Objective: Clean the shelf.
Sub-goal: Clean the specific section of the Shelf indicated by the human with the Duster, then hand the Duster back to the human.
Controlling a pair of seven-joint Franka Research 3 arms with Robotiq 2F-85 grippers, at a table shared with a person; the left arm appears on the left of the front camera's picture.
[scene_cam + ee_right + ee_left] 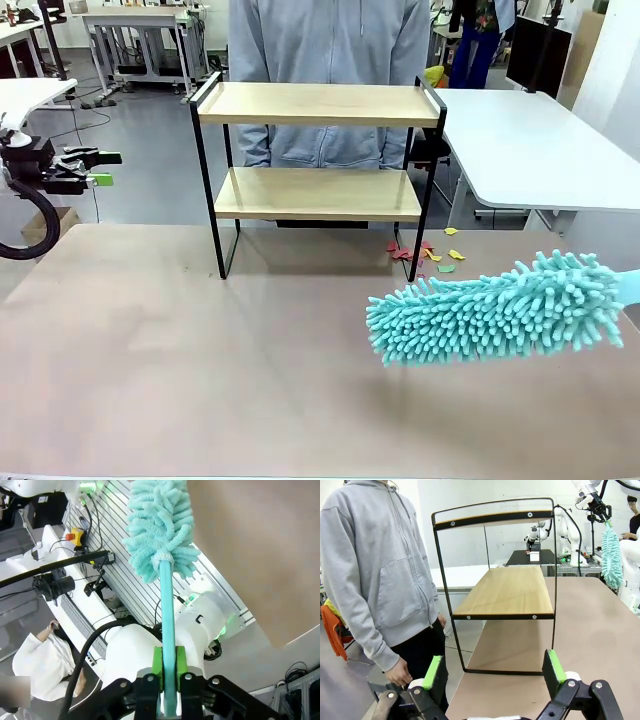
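The shelf stands at the table's far edge, two light wooden boards in a black frame, both boards bare. In the left wrist view the shelf is seen end-on. A teal fluffy duster hovers over the table at the right, well in front of the shelf. My right gripper is shut on the duster's teal handle, below its head. My left gripper hangs open and empty beyond the table's left edge, level with the lower board; its green pads frame the shelf from a distance.
A person in a grey hoodie stands right behind the shelf, one hand hanging at the side. Small coloured paper scraps lie on the brown table by the shelf's right leg. A white table stands behind at the right.
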